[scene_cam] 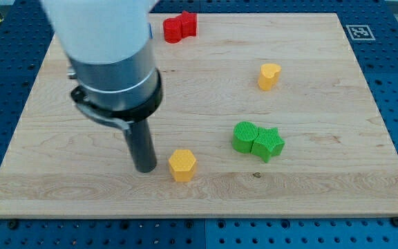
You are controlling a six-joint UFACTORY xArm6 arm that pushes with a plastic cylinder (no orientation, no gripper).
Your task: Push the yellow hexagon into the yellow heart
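- The yellow hexagon (182,164) sits well apart from the yellow heart (269,75), down and to the view's left of it; the push looks barely begun
- My tip (146,168) stands just left of the hexagon; no fingers, a bare rod grasping nothing
- Two green blocks (257,139) lie below the heart, right of the direct line

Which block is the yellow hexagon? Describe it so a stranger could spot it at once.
Start at the wooden board and look along its bottom edge, a little left of the middle. There, just to the right of my tip, sits the yellow hexagon. The only other yellow block, the yellow heart, lies far off toward the view's upper right, and the hexagon has flat sides, not lobes.
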